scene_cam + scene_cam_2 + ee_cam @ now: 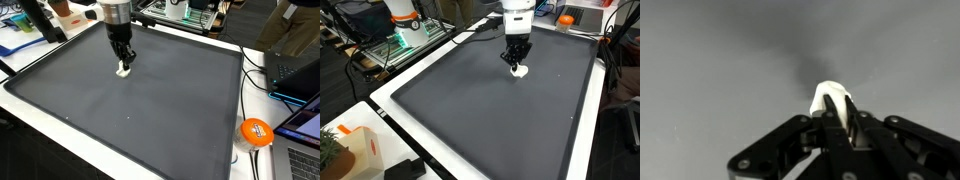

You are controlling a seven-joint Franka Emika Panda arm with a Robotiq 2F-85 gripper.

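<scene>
A small white object [830,98] sits pinched between my black fingers in the wrist view, its rounded top showing past the fingertips. My gripper [123,66] is shut on it, low over the dark grey mat [130,110] near the mat's far side. In both exterior views the white object [520,71] shows just under the fingertips, touching or nearly touching the mat. What the object is cannot be told.
An orange round thing [256,131] lies off the mat's edge beside cables and a laptop [295,72]. A white and orange box [355,148] and a small plant stand near a mat corner. Clutter and another robot base [405,20] lie beyond the far edge.
</scene>
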